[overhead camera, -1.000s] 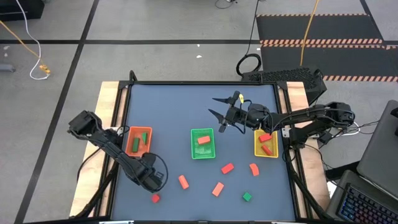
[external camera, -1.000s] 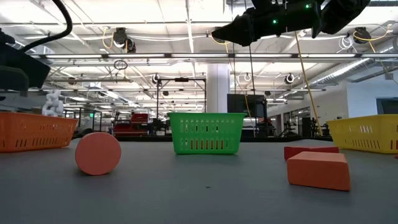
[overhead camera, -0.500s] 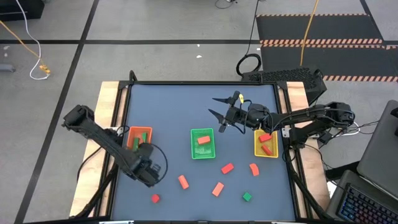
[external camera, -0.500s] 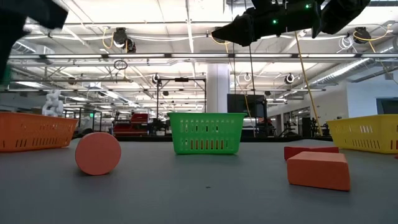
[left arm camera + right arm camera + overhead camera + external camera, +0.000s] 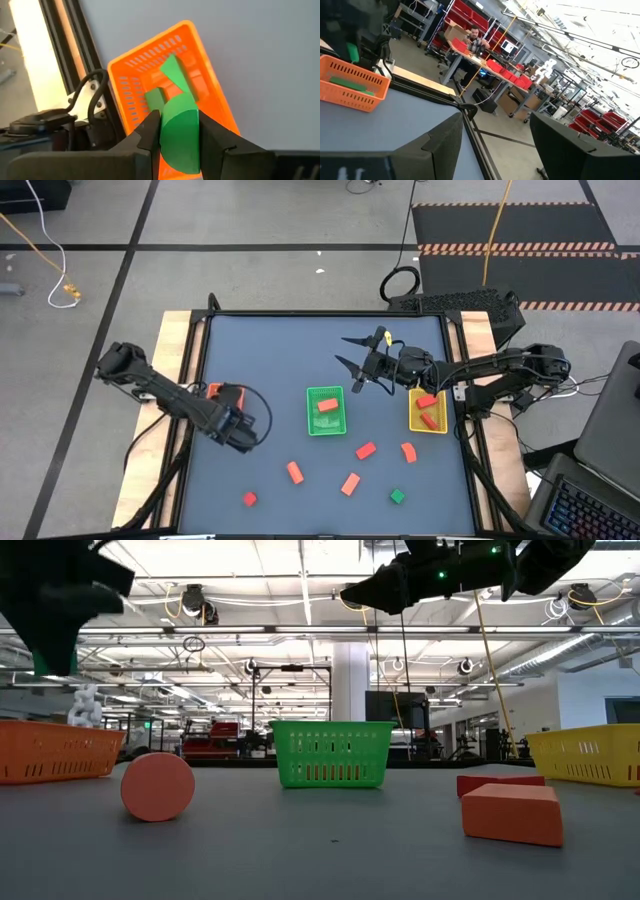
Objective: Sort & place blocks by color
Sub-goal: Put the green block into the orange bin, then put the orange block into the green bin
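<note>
Overhead, the left gripper sits at centre left of the frame, over the orange tray, whose visible corner peeks out from under the arm. The green tray at mid frame holds a salmon block, and the yellow tray at right holds two red blocks. Loose pieces lie along the lower part of the table: a salmon block, another, a small red cube, a red block, a curved salmon piece and a green cube. The right gripper hovers above centre, fingers spread and empty.

From table height, a salmon disc face stands at left, the green tray at centre, an orange block at lower right.

Through the left wrist camera, the dark fingers pinch a green half-round block by its two flat faces (the sensible hold, since the curved side would likely slip); it hangs over the orange tray, which already contains green pieces. The block looks rigid, light and smooth.

In the right wrist view, the fingers stand wide apart; the orange tray shows at left.
</note>
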`<state>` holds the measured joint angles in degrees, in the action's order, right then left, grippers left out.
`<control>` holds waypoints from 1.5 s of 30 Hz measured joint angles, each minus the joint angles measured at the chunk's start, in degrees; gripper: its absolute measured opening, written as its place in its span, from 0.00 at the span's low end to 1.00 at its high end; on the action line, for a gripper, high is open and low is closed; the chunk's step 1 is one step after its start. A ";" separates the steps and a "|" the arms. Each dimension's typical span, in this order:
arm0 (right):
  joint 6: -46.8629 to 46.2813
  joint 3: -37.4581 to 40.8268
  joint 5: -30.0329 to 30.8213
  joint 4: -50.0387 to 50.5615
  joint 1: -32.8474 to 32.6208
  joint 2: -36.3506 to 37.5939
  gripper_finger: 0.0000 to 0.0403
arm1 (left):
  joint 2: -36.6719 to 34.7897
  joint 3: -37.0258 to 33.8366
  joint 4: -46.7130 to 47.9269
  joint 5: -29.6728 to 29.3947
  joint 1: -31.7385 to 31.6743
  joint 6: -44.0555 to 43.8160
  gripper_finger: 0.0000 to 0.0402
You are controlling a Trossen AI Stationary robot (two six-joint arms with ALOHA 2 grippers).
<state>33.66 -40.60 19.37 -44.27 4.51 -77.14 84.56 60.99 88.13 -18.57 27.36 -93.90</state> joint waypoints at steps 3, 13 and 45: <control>0.01 0.00 -0.02 -0.02 0.00 0.00 0.56 | 0.02 -2.45 -1.79 -0.02 -1.22 0.16 0.24; 0.00 0.00 -0.02 -0.02 0.00 0.00 0.56 | 0.02 -8.20 -3.71 -0.46 -4.10 1.00 0.66; -34.17 -0.02 -0.31 6.20 -3.99 0.00 0.56 | -0.30 5.21 -70.73 -17.37 -17.49 83.11 0.53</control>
<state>-0.50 -40.62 19.06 -38.07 0.53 -77.14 84.26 66.20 17.40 -35.94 9.87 -10.80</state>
